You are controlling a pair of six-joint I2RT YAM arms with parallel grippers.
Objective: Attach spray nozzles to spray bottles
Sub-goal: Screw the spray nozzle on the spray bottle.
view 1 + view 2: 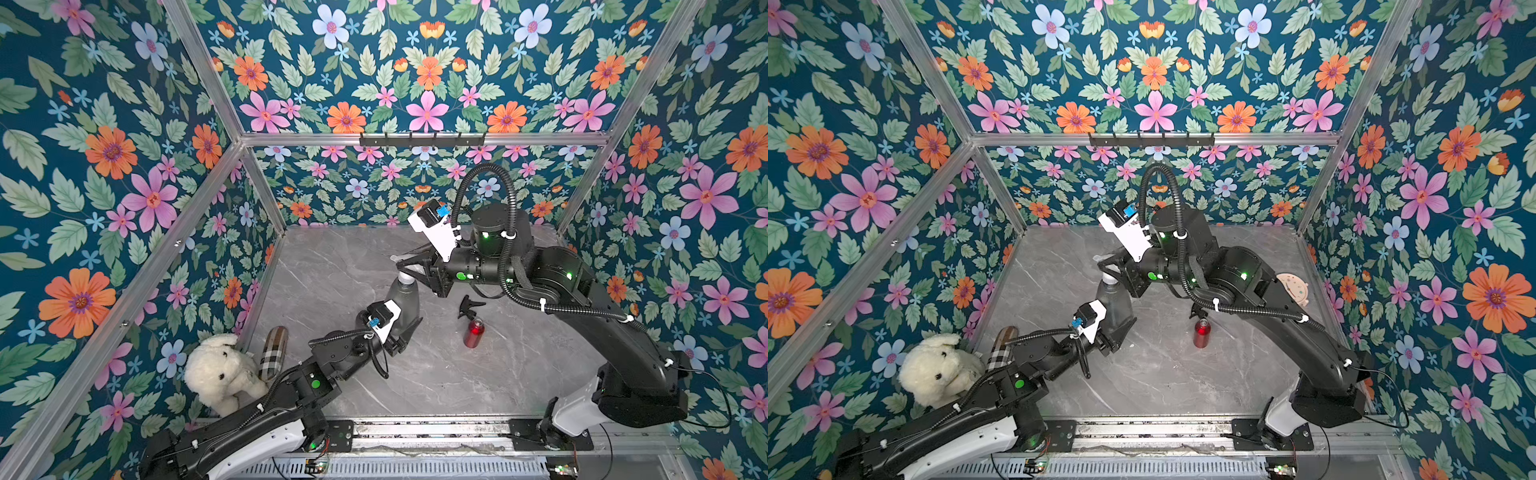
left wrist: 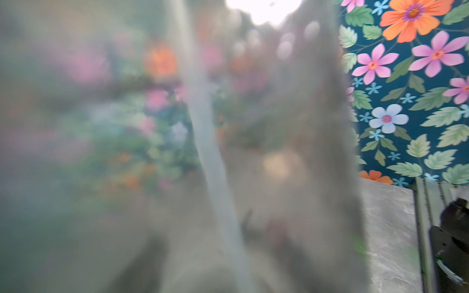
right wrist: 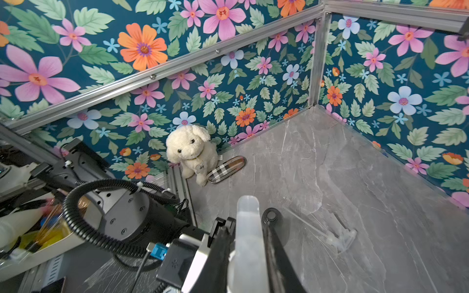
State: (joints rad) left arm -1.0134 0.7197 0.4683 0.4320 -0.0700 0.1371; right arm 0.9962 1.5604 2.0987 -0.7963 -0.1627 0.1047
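A smoky-grey spray bottle (image 1: 402,301) (image 1: 1115,305) stands tilted mid-table, and my left gripper (image 1: 406,329) (image 1: 1120,328) is shut on its lower body. In the left wrist view the bottle (image 2: 291,152) fills the picture as a blur, with a pale dip tube (image 2: 210,152) inside it and the jaws hidden. My right gripper (image 1: 404,266) (image 3: 250,215) is shut on a translucent spray nozzle (image 1: 405,272) (image 3: 246,228) sitting at the bottle's neck. A black nozzle (image 1: 469,305) lies beside the upright red bottle (image 1: 473,332) (image 1: 1201,332). A clear nozzle (image 3: 330,234) lies on the table.
A cream plush dog (image 1: 220,372) (image 3: 190,152) and a plaid oblong case (image 1: 274,353) (image 3: 225,168) sit in the near-left corner against the floral wall. A peach disc (image 1: 1293,289) lies by the right wall behind the right arm. The table (image 1: 436,374) is grey marble.
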